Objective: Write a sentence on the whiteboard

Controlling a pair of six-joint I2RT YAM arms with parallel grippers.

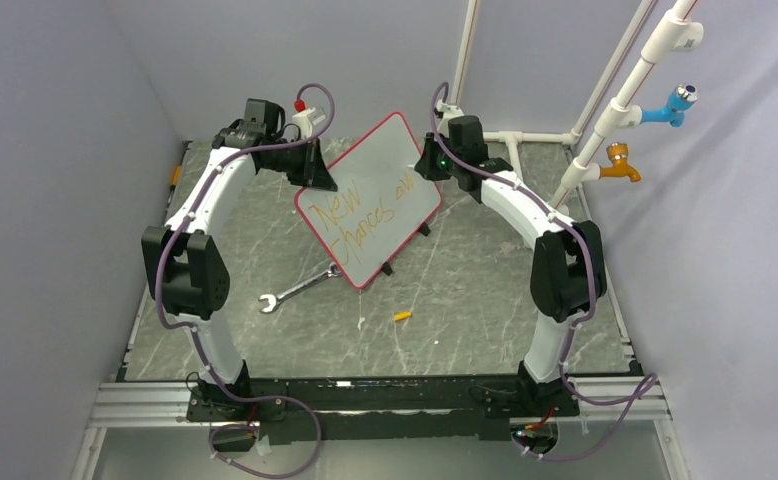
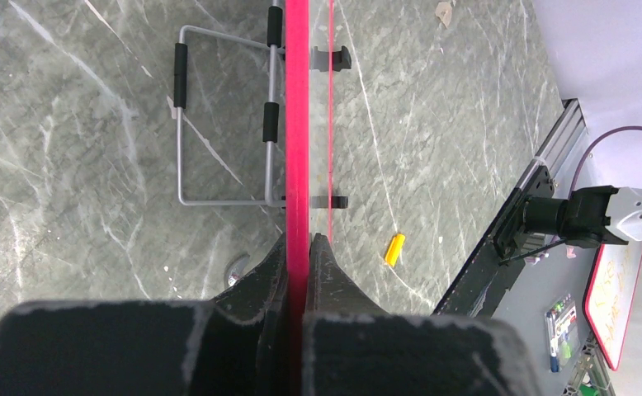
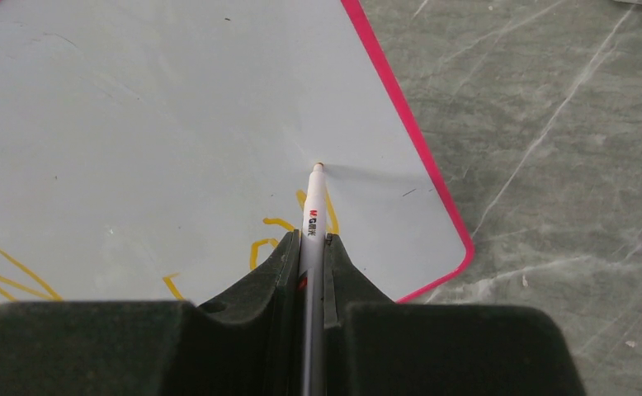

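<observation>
**A:** Right pincer (image 3: 311, 241) first. It's clamped tight on a white pen (image 3: 315, 206), the barrel running straight out between the jaws, tip down at the whiteboard (image 3: 136, 107).

**B:** Touching?

**A:** The tip meets its own shadow, so it's on the surface or just off it; I can't call it. It sits just past the endmost orange strokes of the sentence (image 1: 360, 222), near a rounded corner of the board.

**B:** And the other arm?

**A:** Left pincer (image 2: 308, 247) is pinched on the red frame (image 2: 297, 124), which runs edge-on between the jaws. My read is that it's a brace, so the board doesn't slide or tip under the pen.

**B:** Makes sense, the board's only propped.

**A:** Right, it leans tilted on a wire stand (image 2: 219, 115) on the bench (image 1: 485, 290), between the two arms, toward the far side.

**B:** Progress?

**A:** From above it reads roughly "New chances aw". The last word looks unfinished, so I judge the writing is mid-word.

**B:** Clutter?

**A:** A wrench (image 1: 295, 290) lies just off the board's near corner, and a small yellow cap (image 1: 402, 316) sits further out. Both are out of the pen's way.
</observation>
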